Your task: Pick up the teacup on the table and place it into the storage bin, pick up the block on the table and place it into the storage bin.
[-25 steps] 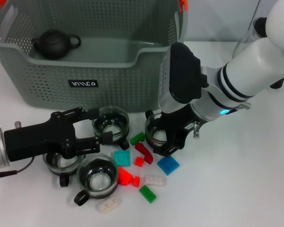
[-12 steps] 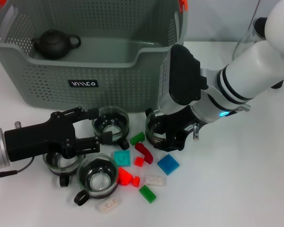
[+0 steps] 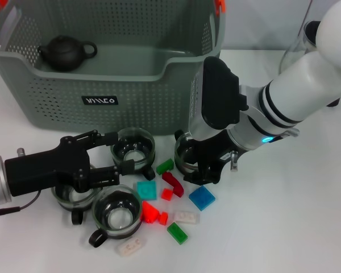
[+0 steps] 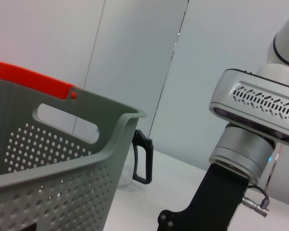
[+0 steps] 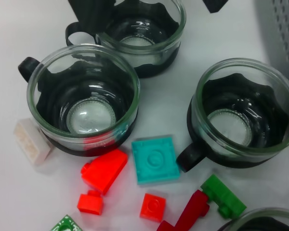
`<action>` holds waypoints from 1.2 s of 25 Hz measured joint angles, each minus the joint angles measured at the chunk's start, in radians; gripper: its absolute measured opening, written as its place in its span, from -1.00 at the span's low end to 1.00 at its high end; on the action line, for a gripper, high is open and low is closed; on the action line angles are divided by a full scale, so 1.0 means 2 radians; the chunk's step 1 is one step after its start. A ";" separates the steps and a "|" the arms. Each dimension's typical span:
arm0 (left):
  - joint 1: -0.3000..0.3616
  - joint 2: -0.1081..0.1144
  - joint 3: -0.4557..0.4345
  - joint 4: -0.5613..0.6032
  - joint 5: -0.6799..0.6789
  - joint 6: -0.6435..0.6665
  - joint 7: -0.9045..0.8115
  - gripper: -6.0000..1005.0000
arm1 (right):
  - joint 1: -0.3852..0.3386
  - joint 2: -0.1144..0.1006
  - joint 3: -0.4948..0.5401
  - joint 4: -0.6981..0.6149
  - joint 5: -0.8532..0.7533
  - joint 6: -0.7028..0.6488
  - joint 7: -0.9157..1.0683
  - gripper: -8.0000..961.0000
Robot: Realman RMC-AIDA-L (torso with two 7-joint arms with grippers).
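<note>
While the left gripper (image 3: pixel 116 154) gapes wide above the teacups (image 3: pixel 133 149) — the right gripper's (image 3: pixel 200 165) jaws are hidden.

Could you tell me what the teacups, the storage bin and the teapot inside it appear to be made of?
The teacups look like clear glass set in black, probably plastic, holders with handles: the table shows through their walls. The storage bin seems matte grey-green moulded plastic, perforated throughout. The teapot looks like dark, matte ceramic or clay, though that is uncertain.

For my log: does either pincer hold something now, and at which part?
Left pincer hovers empty above the teacups. Right pincer covers a teacup; grip unclear.
</note>
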 joint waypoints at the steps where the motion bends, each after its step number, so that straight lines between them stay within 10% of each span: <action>1: 0.000 0.000 0.000 0.000 0.000 0.000 0.001 0.68 | 0.000 0.000 -0.002 0.001 0.001 0.002 0.000 -0.17; 15: 0.003 0.000 -0.002 -0.005 0.000 -0.001 0.006 0.68 | -0.005 0.000 -0.017 0.001 0.006 0.010 0.008 -0.16; 30: 0.007 0.000 -0.002 -0.005 -0.001 0.003 0.006 0.68 | -0.006 -0.003 -0.013 -0.006 0.006 -0.001 0.043 -0.85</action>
